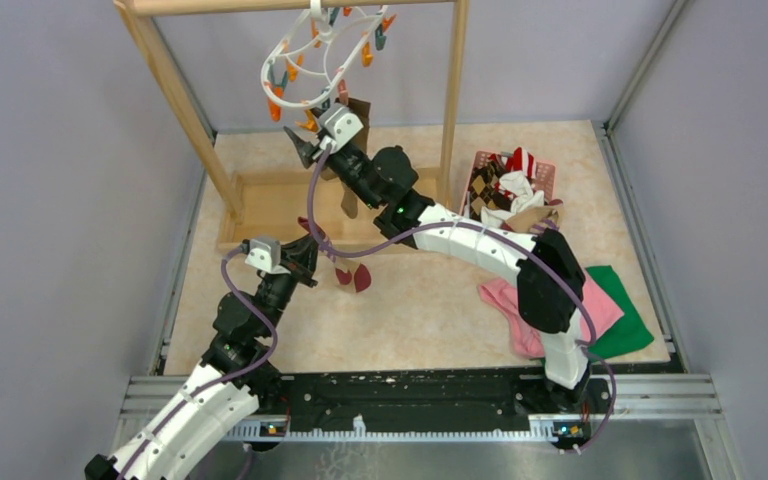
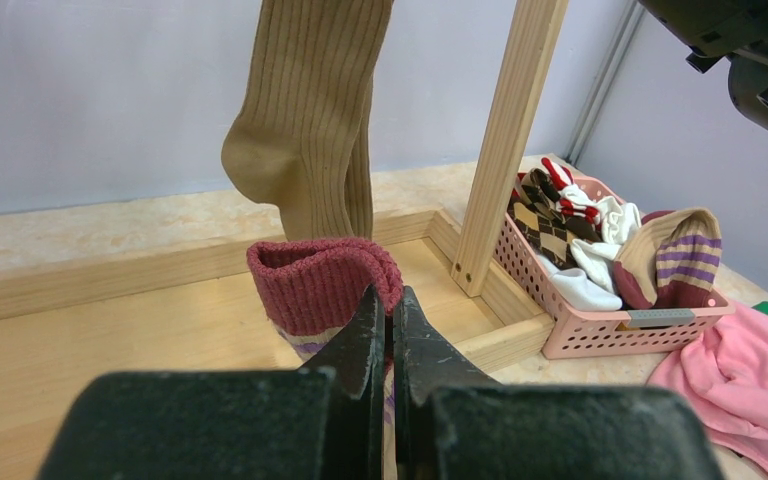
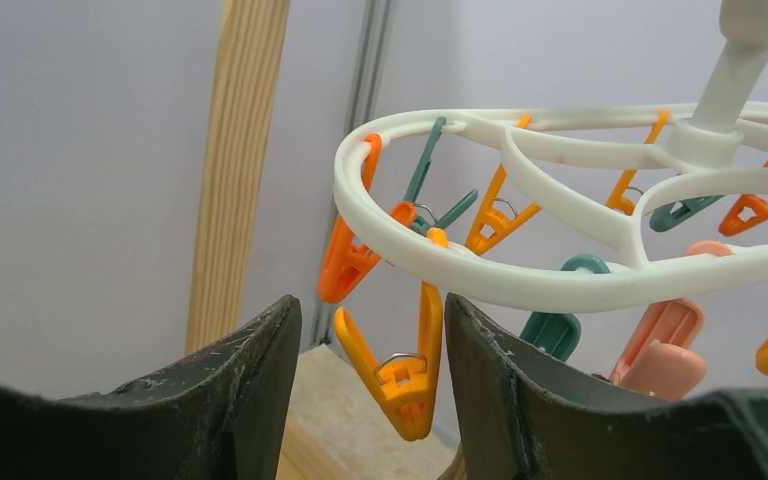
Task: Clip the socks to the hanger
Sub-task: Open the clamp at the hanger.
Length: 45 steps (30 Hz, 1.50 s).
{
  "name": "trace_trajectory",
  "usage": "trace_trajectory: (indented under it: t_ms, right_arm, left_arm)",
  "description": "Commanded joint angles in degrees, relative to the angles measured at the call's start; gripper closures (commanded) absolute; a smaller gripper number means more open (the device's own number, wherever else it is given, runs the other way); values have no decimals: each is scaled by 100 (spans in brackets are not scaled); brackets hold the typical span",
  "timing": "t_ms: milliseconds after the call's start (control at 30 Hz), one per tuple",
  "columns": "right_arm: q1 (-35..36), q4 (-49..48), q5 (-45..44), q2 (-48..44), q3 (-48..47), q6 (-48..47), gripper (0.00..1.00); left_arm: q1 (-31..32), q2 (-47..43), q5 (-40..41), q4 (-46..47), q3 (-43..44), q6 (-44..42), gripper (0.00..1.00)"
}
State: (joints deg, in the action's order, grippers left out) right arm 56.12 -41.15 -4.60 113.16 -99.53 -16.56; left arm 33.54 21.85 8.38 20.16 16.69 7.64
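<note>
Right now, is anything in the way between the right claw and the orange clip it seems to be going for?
Nothing visible. In the wrist view the orange clip dangles from the hanger straight ahead, in the gap between the two fingers of the open right gripper.

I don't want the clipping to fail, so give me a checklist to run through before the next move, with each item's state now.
1. Maroon-cuffed sock pinched in the shut left gripper: ok.
2. One orange clip of the hanger sits inside the open right gripper: ok.
3. Clip pressed open: not ok; its mouth is shut and the jaws stand apart.
4. Sock raised to the clip: not ok; the top view shows it low, well below the hanger.
5. Hung olive sock clear of this clip: cannot tell.
</note>
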Motion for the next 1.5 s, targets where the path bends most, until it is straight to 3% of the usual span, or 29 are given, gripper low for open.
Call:
trace_trajectory:
  t_ms: [0, 467, 1133, 1300, 1467]
  right_arm:
    - [82, -331, -294, 124, -302, -179, 46]
    - [101, -604, -368, 115, -215, -224, 57]
    - [80, -480, 178, -189, -30, 32, 100]
    - [-66, -65, 556, -241, -177, 458, 100]
    - [-138, -94, 761, -244, -88, 542, 79]
  left_arm:
    - [29, -58, -84, 340, -16, 80, 100]
    - [25, -37, -98, 373, -16, 80, 100]
    - [26, 16, -265, 391, 49, -58, 100]
    - [24, 13, -320, 388, 89, -138, 100]
    - [23, 35, -324, 384, 98, -166, 100]
